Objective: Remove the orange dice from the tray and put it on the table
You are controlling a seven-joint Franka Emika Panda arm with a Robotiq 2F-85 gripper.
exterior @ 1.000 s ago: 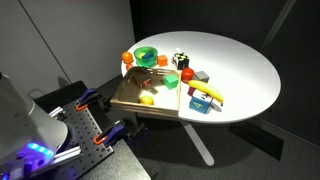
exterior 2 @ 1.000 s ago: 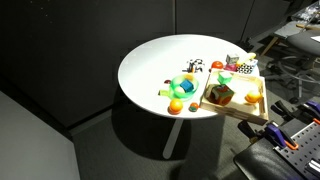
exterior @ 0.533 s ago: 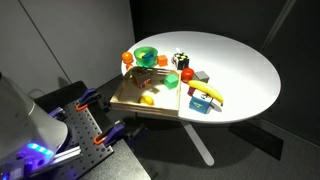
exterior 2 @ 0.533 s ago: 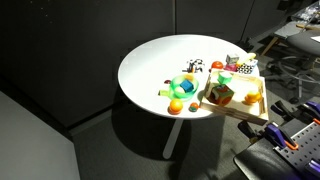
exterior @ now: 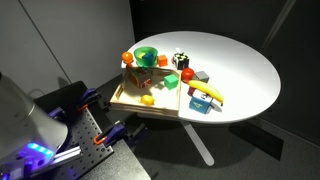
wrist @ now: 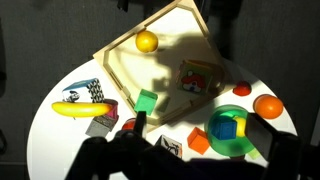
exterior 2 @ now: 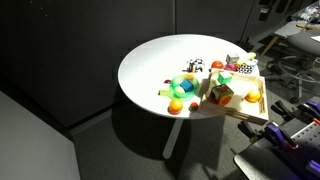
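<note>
Table: the big round white table (exterior: 240,60) holds the tray and many toys.
Tray: the light wood tray (exterior: 125,103) sits at the edge of the table, on the side near the robot's base.
Orange dice: the orange dice (exterior: 141,79) is inside the tray. It rests on the wood floor, close to the rim on the green bowl's side. Nothing is touching it. The wrist view shows it too (wrist: 200,78), with a picture on its top face.
Yellow ball: a yellow ball (wrist: 147,41) is also in the tray, well apart from the dice.
Green cube: a green cube (wrist: 147,100) is right at the tray's rim. It is inside the tray.
Green bowl: a green bowl (exterior: 146,56) stands on the table just beside the tray.
Orange ball: an orange ball (wrist: 267,106) lies on the table near the bowl.
Banana: a toy banana (wrist: 80,108) lies on the table beside the tray.
Gripper: the gripper (wrist: 200,132) shows as dark shapes at the bottom of the wrist view, high over the toys. Its jaws are spread wide and hold nothing.
</note>
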